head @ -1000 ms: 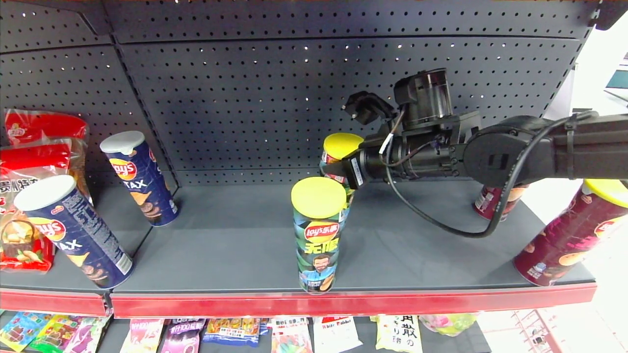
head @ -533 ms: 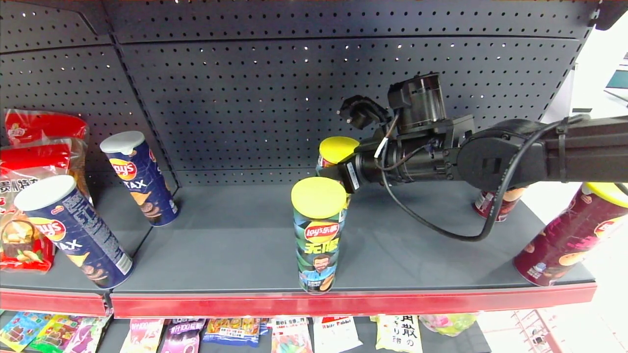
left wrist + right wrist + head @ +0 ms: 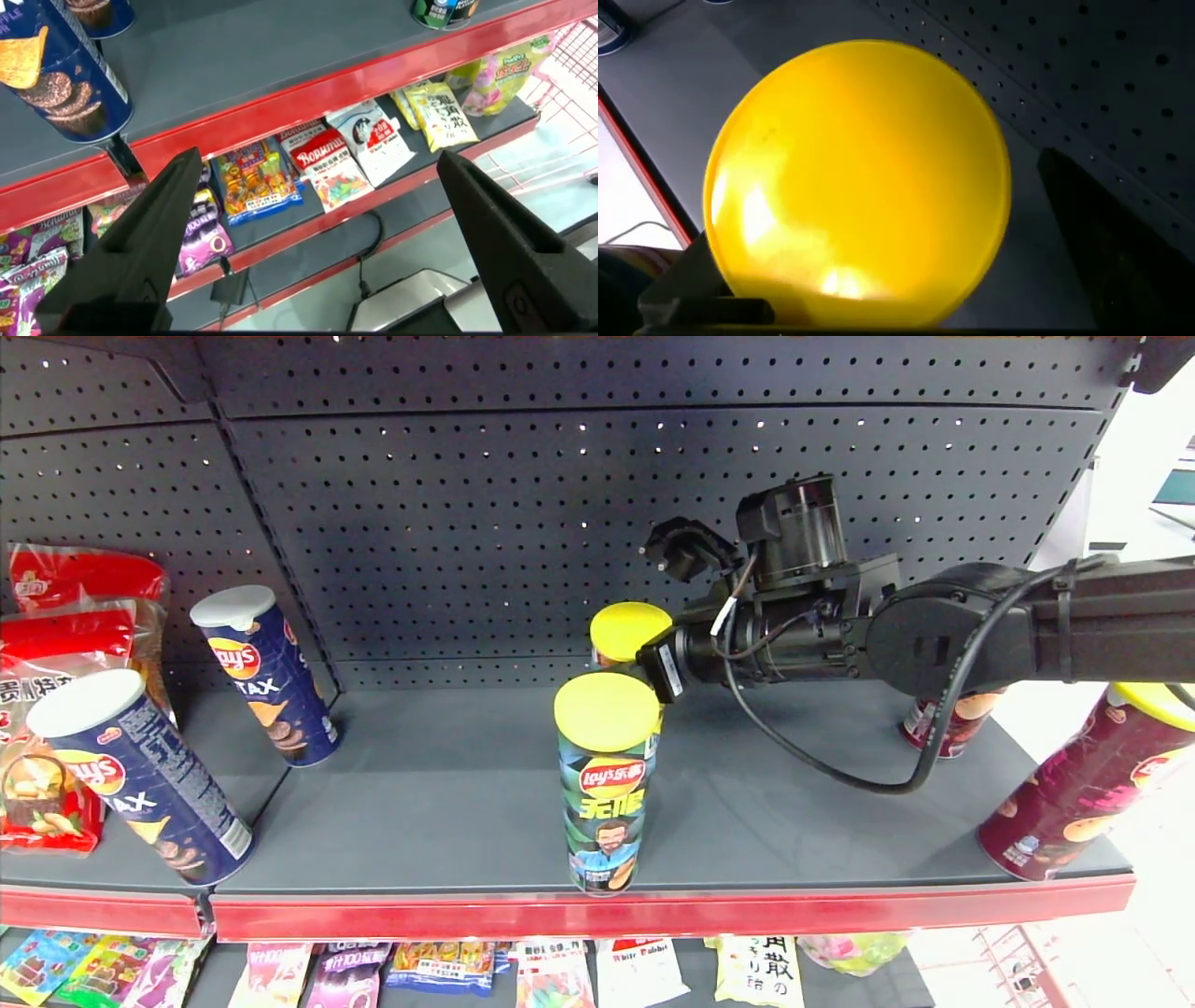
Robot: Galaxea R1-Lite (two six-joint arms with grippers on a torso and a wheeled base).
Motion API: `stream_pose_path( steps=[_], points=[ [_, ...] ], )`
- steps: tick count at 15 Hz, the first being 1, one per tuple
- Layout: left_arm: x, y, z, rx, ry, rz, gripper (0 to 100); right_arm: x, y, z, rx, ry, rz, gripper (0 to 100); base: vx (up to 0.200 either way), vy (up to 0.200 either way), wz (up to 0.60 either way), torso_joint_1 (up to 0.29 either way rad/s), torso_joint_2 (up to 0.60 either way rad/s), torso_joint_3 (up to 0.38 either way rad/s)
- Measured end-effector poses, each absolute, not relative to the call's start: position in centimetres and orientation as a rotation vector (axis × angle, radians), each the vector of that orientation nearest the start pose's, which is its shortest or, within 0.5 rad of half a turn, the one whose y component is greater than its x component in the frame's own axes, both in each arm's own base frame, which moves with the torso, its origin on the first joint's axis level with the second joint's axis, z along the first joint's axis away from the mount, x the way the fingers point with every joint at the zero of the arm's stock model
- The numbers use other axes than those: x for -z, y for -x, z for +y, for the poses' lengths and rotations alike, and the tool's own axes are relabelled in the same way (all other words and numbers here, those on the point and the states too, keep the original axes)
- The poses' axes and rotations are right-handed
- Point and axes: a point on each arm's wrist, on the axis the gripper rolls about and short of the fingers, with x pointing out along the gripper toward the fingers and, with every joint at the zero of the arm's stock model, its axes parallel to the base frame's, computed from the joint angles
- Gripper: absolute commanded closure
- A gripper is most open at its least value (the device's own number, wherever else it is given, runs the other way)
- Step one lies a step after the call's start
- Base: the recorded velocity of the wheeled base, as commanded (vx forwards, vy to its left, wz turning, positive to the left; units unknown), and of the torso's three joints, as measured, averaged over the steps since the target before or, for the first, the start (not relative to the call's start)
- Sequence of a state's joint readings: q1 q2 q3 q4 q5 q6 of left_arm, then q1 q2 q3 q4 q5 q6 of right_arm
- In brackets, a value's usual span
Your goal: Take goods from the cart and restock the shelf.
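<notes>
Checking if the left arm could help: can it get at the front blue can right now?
Probably yes. The left gripper is open, in front of the shelf and lower than the front blue can, which stands near the front edge with nothing before it. It would need to rise.

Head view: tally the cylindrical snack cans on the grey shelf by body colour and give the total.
Dark blue cylindrical cans with white lids: 2
Green cylindrical can with yellow lid: 1
Yellow-lidded can behind it, body hidden: 1
Dark red cylindrical cans: 2
Total: 6
</notes>
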State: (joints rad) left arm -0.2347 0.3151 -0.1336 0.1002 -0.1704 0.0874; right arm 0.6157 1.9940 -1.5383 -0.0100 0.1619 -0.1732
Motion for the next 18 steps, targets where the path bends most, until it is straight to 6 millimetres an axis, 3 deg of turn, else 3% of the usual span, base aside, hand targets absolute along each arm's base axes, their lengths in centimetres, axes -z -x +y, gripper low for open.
stream_pose_path(
  steps=[10, 18],
  points=[
    [-9.9, 0.7, -0.2, 0.423, -0.094, 0.285, 0, -24.0, -31.8, 22.4, -0.787, 0.246, 0.347, 0, 0.0, 0.0, 0.0, 0.0, 0.0, 0.0],
    [-9.2, 0.8, -0.2, 0.422, -0.093, 0.293, 0, -24.8, -28.6, 18.1, -0.729, 0.24, 0.369, 0, 0.0, 0.0, 0.0, 0.0, 0.0, 0.0]
  ],
)
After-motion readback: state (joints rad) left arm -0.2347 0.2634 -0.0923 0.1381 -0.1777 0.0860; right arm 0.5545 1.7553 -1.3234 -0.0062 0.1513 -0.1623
